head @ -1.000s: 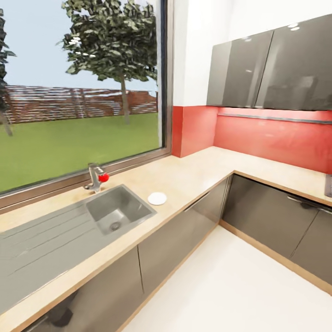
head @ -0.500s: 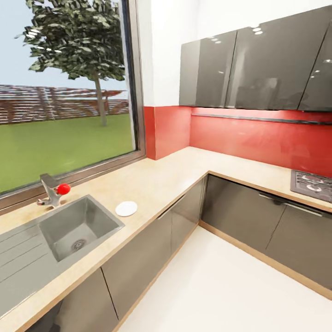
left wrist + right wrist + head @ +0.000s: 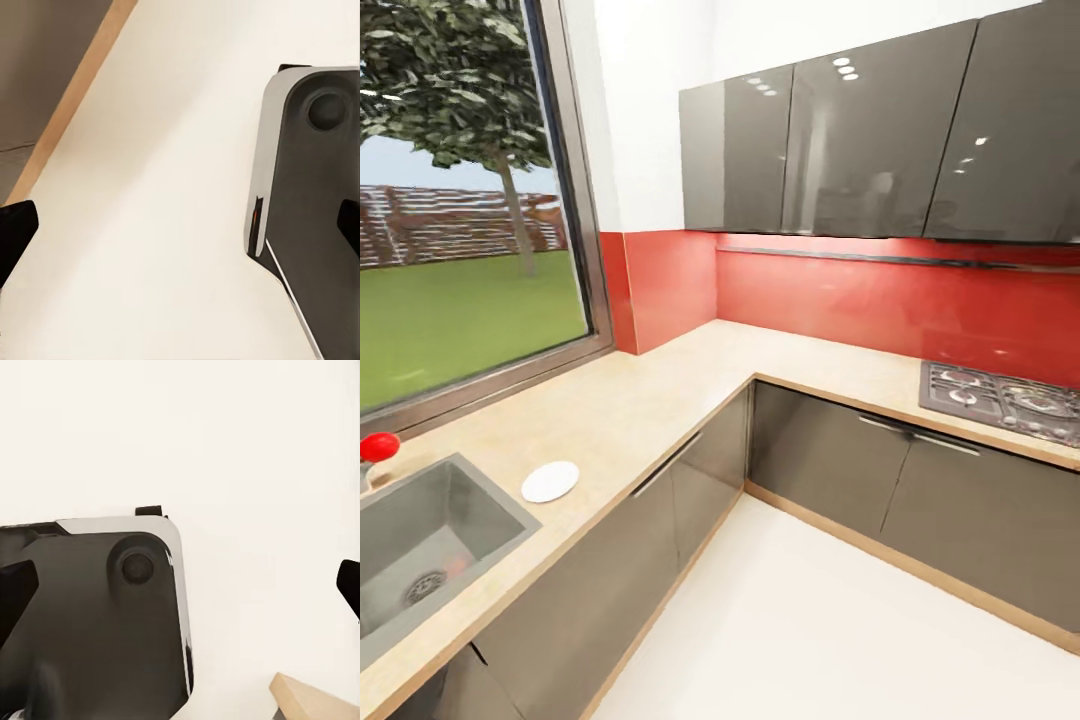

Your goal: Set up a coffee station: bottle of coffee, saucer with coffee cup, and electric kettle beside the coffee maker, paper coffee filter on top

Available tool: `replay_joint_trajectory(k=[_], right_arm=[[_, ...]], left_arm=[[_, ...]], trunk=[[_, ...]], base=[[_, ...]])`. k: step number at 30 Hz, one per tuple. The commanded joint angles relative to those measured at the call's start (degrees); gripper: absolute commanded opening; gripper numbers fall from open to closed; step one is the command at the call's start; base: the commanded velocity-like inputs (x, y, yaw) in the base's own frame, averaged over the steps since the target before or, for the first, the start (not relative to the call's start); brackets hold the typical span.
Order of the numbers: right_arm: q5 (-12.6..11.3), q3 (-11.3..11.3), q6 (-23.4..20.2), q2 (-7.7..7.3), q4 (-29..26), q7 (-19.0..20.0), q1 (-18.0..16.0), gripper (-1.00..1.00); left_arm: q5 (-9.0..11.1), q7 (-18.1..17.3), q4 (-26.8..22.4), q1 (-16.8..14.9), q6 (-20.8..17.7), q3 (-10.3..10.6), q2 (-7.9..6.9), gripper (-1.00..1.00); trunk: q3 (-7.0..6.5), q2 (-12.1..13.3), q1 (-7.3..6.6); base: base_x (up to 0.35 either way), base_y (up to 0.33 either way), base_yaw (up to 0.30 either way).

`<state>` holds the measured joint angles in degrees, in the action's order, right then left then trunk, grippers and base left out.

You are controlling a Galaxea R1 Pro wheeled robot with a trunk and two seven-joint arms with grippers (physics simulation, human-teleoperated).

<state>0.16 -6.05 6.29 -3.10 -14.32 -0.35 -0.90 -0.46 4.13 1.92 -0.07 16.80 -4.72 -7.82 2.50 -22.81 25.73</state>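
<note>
One small round plain white saucer (image 3: pixel 550 481) lies flat on the long light wood kitchen countertop (image 3: pixel 660 385), just right of the inset steel sink (image 3: pixel 420 540), whose tap shows a red knob (image 3: pixel 378 446) at the far left edge. Across the last second the whole head view has swung rightward: the large window (image 3: pixel 460 250) and sink have slid toward the left edge, while the glossy grey wall cabinets (image 3: pixel 840 130) and the red backsplash (image 3: pixel 880 300) now fill more of the view and a dark gas hob (image 3: pixel 1005 398) on the right run of the counter has come into sight. That is the camera turning, not the things moving; the saucer seems to keep its place beside the sink. The turn probably means the robot is on its way or scanning for the remaining items, since the counter in sight holds no other piece of the coffee station.

Both wrist views look down at pale floor and the robot's grey base (image 3: pixel 315 217). The left gripper (image 3: pixel 180 229) and right gripper (image 3: pixel 180 585) have their jaws spread wide, holding nothing.
</note>
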Motion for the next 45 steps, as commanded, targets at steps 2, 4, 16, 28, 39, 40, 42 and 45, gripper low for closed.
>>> replay_joint_trajectory(k=[2, 4, 16, 28, 39, 40, 42, 45], right_arm=[[0.0, -0.2, 0.2, 0.02, 0.1, 0.0, -0.1, 1.0], [0.0, -0.2, 0.2, 0.03, 0.1, 0.0, -0.1, 1.0], [0.0, -0.2, 0.2, 0.03, 0.1, 0.0, -0.1, 1.0], [2.5, 0.0, 0.4, 0.47, 1.3, -0.2, -0.1, 1.0], [2.4, -0.1, 0.4, 0.39, 1.3, -0.2, -0.1, 1.0], [2.4, -0.1, 0.4, 0.39, 1.3, -0.2, -0.1, 1.0], [2.4, -0.2, 0.4, 0.38, 1.3, -0.2, -0.1, 1.0], [2.4, -0.2, 0.4, 0.38, 1.3, -0.2, -0.1, 1.0]], left_arm=[[-0.1, 0.0, 0.1, 0.0, 0.3, -0.4, -0.01, 1.0], [-0.1, 0.0, 0.1, 0.0, 0.3, -0.5, -0.01, 1.0], [-0.1, 0.0, 0.1, -0.1, 0.3, -0.4, -0.01, 1.0], [0.0, 0.0, 0.1, 0.0, 0.3, -0.5, -0.01, 1.0], [0.0, 0.0, 0.1, 0.0, 0.3, -0.5, -0.01, 1.0], [0.0, 0.1, 0.1, 0.0, 0.3, -0.5, -0.01, 1.0], [0.0, 0.1, 0.1, -0.1, 0.3, -0.5, -0.01, 1.0], [0.0, 0.1, 0.1, 0.0, 0.3, -0.5, -0.01, 1.0]], trunk=[[0.11, -0.1, 0.06], [0.11, -0.1, 0.06], [0.11, -0.1, 0.06], [0.11, -0.1, 0.06], [0.11, -0.1, 0.06], [0.11, -0.1, 0.06], [0.11, -0.1, 0.06], [0.11, -0.1, 0.06]], base=[[0.228, -0.207, -0.267], [0.235, -0.199, -0.267], [0.245, -0.183, -0.266], [0.257, -0.172, -0.047], [0.256, -0.173, 0.0], [0.241, -0.189, 0.0], [0.228, -0.198, 0.0], [0.202, -0.213, 0.0]])
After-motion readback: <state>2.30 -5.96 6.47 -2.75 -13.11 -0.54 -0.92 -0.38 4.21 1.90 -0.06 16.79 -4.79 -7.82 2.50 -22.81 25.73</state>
